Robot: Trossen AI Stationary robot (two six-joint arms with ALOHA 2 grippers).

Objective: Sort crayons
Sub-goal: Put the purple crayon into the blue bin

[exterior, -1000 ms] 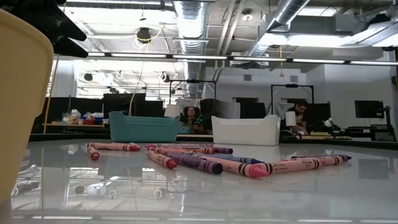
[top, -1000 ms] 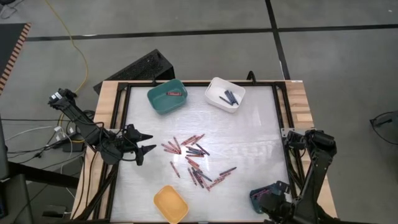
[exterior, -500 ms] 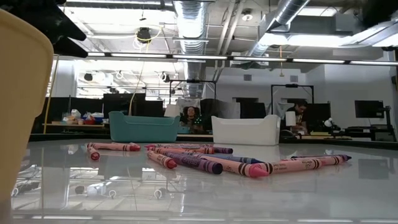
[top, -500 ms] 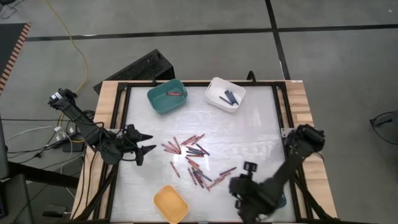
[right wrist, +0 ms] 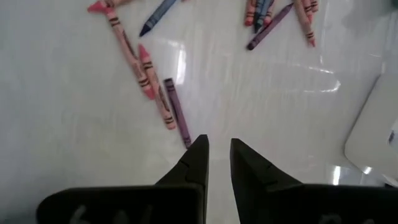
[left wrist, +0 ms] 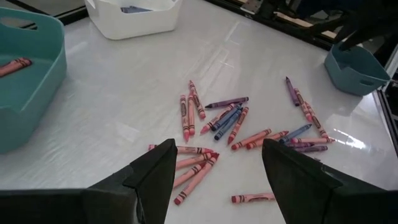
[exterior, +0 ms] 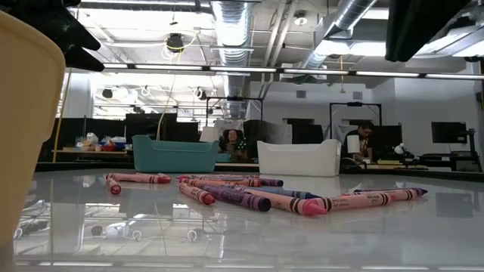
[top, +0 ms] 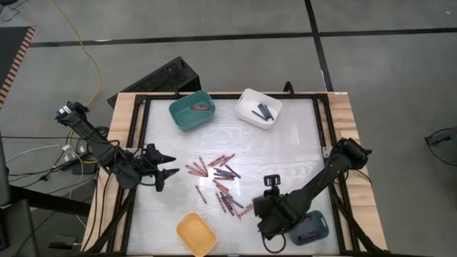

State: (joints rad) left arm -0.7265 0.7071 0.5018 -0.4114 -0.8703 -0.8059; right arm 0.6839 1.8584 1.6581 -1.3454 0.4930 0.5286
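Now | crayons (top: 221, 182): red, pink, purple, scattered | left fingers (left wrist: 158, 177) spread | right fingers (right wrist: 196, 163) near-clenched, empty

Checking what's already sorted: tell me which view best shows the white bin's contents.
The high view: it looks straight down into the white bin, showing several dark blue-purple crayons inside. The low view shows only its outer wall. The left wrist view catches part of it at the frame edge. The right wrist view shows nothing identifiable.

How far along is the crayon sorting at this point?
Barely started. A reddish crayon lies in the teal bin and a few dark ones in the white bin. Nothing is held: the right gripper, fingers nearly together, hangs above the scattered crayons, which remain unsorted.
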